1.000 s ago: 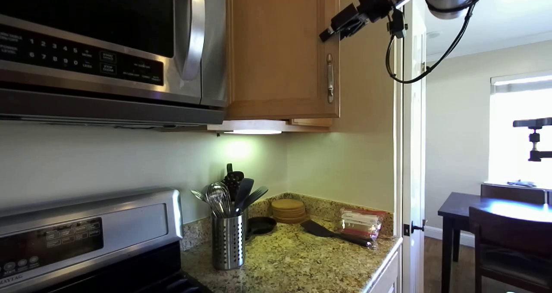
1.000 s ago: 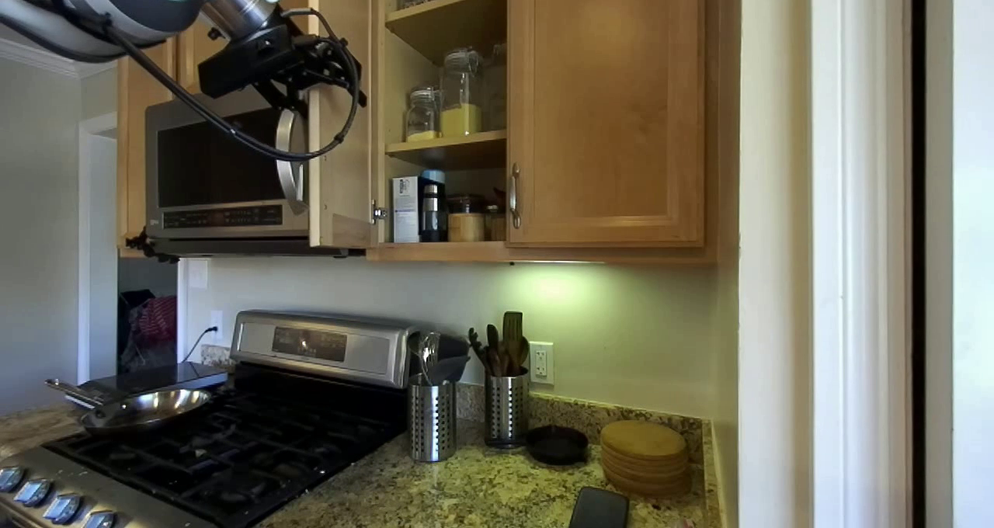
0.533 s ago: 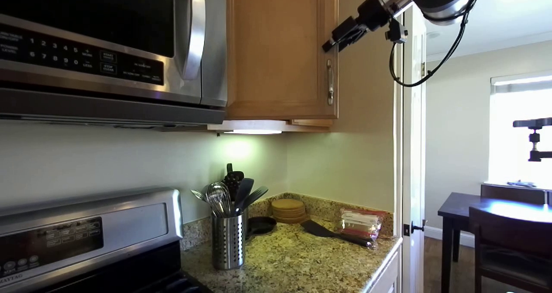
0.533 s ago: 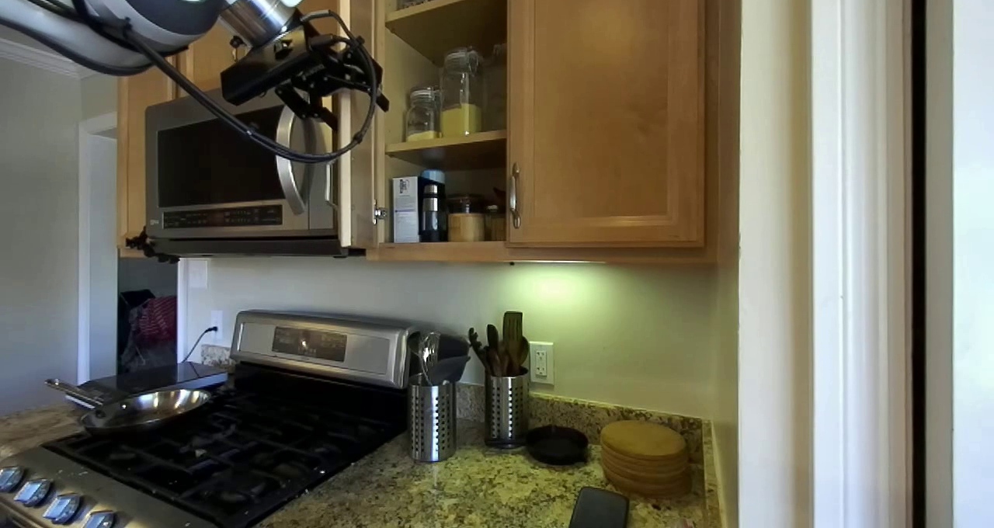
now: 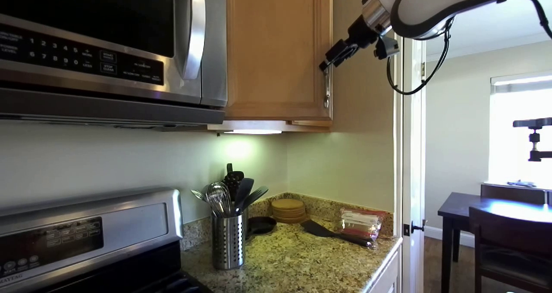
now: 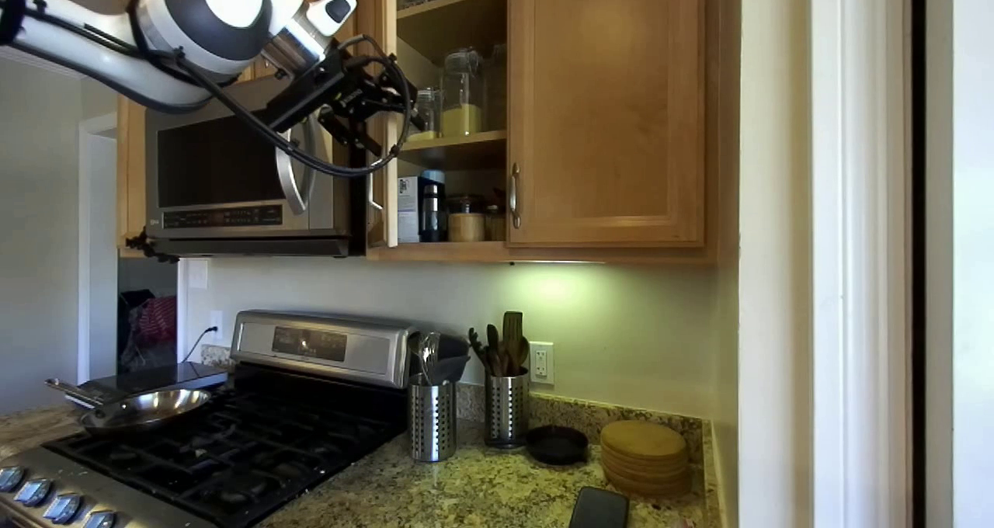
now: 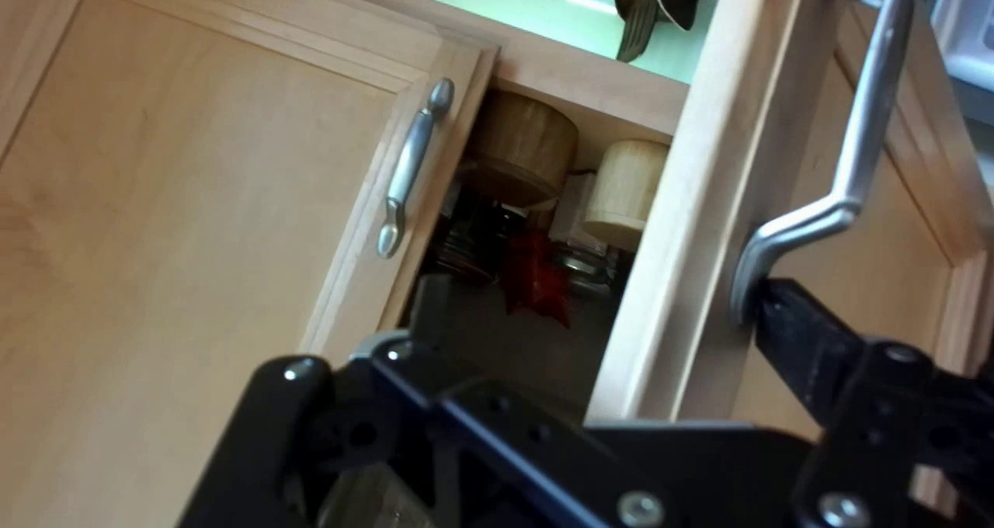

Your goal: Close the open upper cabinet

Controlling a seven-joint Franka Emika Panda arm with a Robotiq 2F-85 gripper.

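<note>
- Upper cabinet [image 6: 536,252] hangs high above the worktop [image 6: 466,493], just right of the microwave [image 6: 210,171]; its right-hand door [image 6: 606,109] is closed, while its left-hand door [image 5: 276,51] stands open to the near side, jars [image 6: 462,93] in sight inside.
- My fingers [image 7: 811,349] are spread, with the left-hand door's free edge in the gap between them, not clamped.
- One is on the outer side, at the upper end of the silver handle [image 7: 874,101]; whether it touches or sits just beside, I cannot tell. The other reaches over the cabinet's opening.
- My coming move turns on this: handle and door both run upright, the handle drops away below my fingers, and the opening lies to the right and far side of the door.
- I judge that the door pivots on the microwave side, so the outer finger should push right and far, in an arc rather than a straight line.
- My worry is the inner finger: as the opening narrows, the two doors could pinch it, so I reckon on drawing it out to the near side before the swing ends.
</note>
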